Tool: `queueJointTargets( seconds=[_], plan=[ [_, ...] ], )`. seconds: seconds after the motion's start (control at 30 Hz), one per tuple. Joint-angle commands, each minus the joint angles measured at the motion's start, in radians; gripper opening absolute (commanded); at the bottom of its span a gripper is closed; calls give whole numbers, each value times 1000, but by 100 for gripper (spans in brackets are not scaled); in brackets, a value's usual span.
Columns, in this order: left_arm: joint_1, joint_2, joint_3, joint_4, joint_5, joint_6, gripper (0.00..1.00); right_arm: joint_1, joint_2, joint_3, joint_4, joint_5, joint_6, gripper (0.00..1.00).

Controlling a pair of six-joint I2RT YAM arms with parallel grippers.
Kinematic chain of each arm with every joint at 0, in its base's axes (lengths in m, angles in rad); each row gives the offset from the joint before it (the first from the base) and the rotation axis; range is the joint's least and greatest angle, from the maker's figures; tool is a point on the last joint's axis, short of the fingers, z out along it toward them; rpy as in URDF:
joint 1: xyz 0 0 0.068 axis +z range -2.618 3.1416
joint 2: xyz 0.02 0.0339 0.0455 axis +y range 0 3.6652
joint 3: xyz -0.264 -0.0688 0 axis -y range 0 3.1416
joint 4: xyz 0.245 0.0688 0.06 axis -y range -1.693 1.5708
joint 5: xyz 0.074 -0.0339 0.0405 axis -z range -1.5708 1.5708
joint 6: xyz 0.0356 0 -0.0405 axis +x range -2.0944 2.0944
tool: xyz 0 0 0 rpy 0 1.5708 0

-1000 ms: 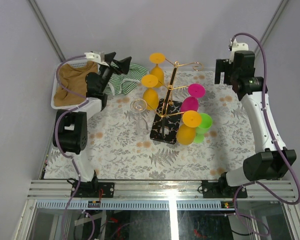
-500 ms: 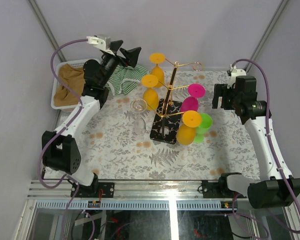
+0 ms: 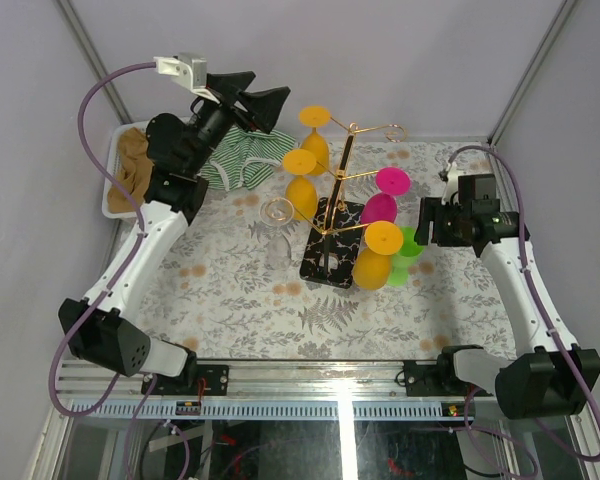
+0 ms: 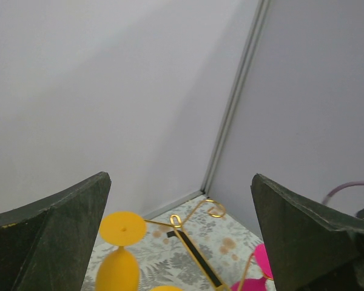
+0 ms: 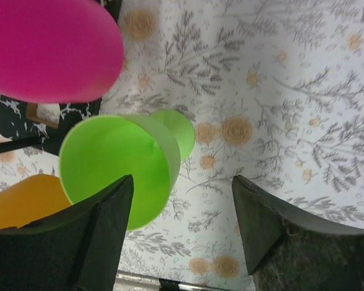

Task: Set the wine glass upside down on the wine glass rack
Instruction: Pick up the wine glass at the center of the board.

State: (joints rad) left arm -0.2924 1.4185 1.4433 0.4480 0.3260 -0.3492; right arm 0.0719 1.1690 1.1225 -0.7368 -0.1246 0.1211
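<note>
Gold wire forms the wine glass rack (image 3: 320,262), its post upright on a black speckled base mid-surface (image 3: 230,300), with orange glasses (image 3: 302,195) and a magenta glass (image 3: 379,207) hung foot-up. Only the overhead view shows a clear wine glass (image 3: 278,228) left of the base. The right wrist view looks down into the green wine glass (image 5: 112,163), which stands just right of the base, apparently upright, long axis vertical, mouth up. The right fingers (image 5: 85,242) are spread partway with nothing between them, and the bowl sits at the edge of one. A second ago this arm was at the far corner with its fingers wider. The left fingers (image 4: 54,242), spread wide and empty, have risen above the striped cloth (image 3: 235,160) and face the wall and rack top.
</note>
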Motion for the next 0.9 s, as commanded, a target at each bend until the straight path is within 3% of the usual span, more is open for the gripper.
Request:
queueJointTargets(
  seconds=[0.0,0.1,0.27,0.4,0.5,0.77,0.87],
  plan=[
    [-17,-31,6,-43,36,-57,100,0,-33,-45,-17,-37,29,70],
    [-36,-34,13,-60,38,-36,100,0,-40,-80,6,-47,37,62],
    [-60,-42,11,-73,30,-13,100,-1,-48,-98,14,-25,37,26],
    [-90,-42,42,-133,-6,20,100,0,-67,-81,20,25,51,6],
    [-123,-40,78,-185,-32,62,100,-1,-68,-40,12,138,54,0],
    [-148,4,172,-219,1,26,100,-1,30,210,-43,619,-6,0],
    [-158,40,234,-287,13,7,100,0,33,293,27,685,-41,0]
  ],
)
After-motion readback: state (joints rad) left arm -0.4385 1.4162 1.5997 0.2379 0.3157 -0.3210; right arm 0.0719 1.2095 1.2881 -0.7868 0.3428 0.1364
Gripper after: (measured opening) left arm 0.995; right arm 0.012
